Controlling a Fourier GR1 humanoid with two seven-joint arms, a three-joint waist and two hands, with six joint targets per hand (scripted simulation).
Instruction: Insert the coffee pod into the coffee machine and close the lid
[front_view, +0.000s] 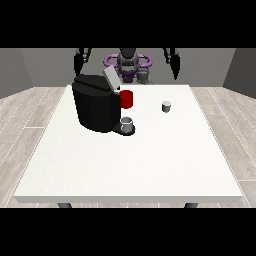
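Observation:
The black coffee machine (96, 106) stands on the left half of the white table (150, 160), its grey lid (111, 79) tilted up and open. A small grey coffee pod (166, 106) stands alone on the table, to the right of the machine. Both hands are raised at the table's far edge, well behind these objects. The hand at the view's left (78, 62) hangs above and behind the machine. The hand at the view's right (175, 65) hangs behind the pod. Each looks straight-fingered and holds nothing.
A red cup (126, 99) sits at the machine's right side, by the lid. A grey cup (127, 124) rests on the machine's front tray. The robot's torso (128, 62) is behind the far edge.

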